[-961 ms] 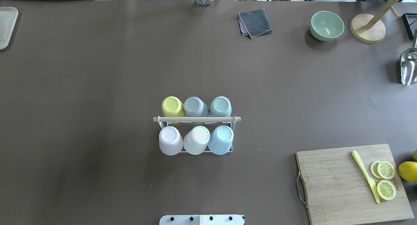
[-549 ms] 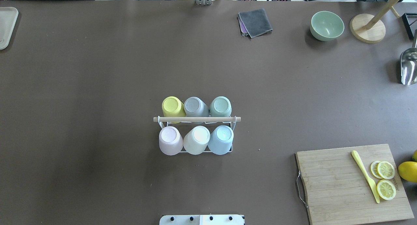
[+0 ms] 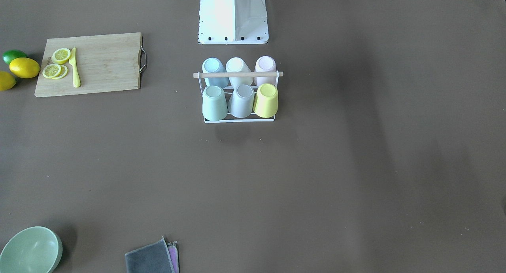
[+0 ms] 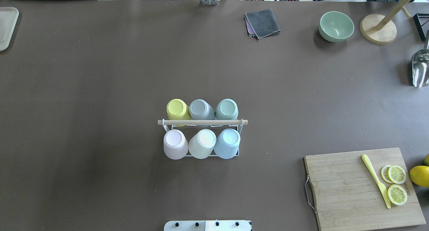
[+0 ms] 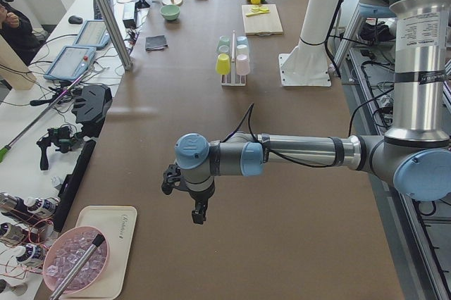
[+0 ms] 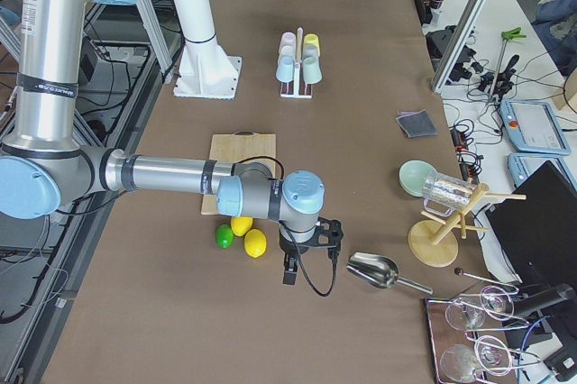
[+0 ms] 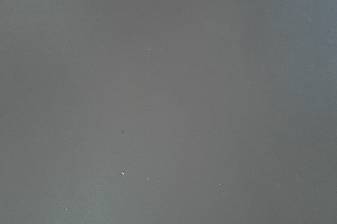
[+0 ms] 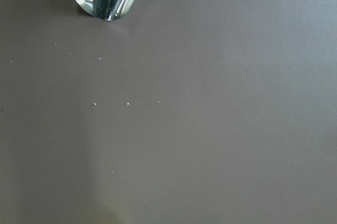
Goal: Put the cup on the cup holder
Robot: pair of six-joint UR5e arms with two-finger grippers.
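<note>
The cup holder (image 4: 202,122), a white wire rack with a wooden rod on top, stands mid-table; it also shows in the front view (image 3: 238,74). Several cups sit upside down on it: yellow (image 4: 177,109), grey (image 4: 200,108) and green (image 4: 227,108) in the far row, pink (image 4: 174,143), white (image 4: 203,142) and blue (image 4: 228,142) in the near row. My left gripper (image 5: 199,214) hangs over bare table far off at the left end. My right gripper (image 6: 290,271) hangs at the right end beside the lemons. I cannot tell whether either is open or shut.
A cutting board (image 4: 352,190) with a yellow knife and lemon slices lies at the near right. A green bowl (image 4: 336,26), a grey cloth (image 4: 262,22), a wooden stand (image 4: 378,29) and a metal scoop (image 4: 420,68) sit at the far right. A tray (image 4: 6,26) is far left.
</note>
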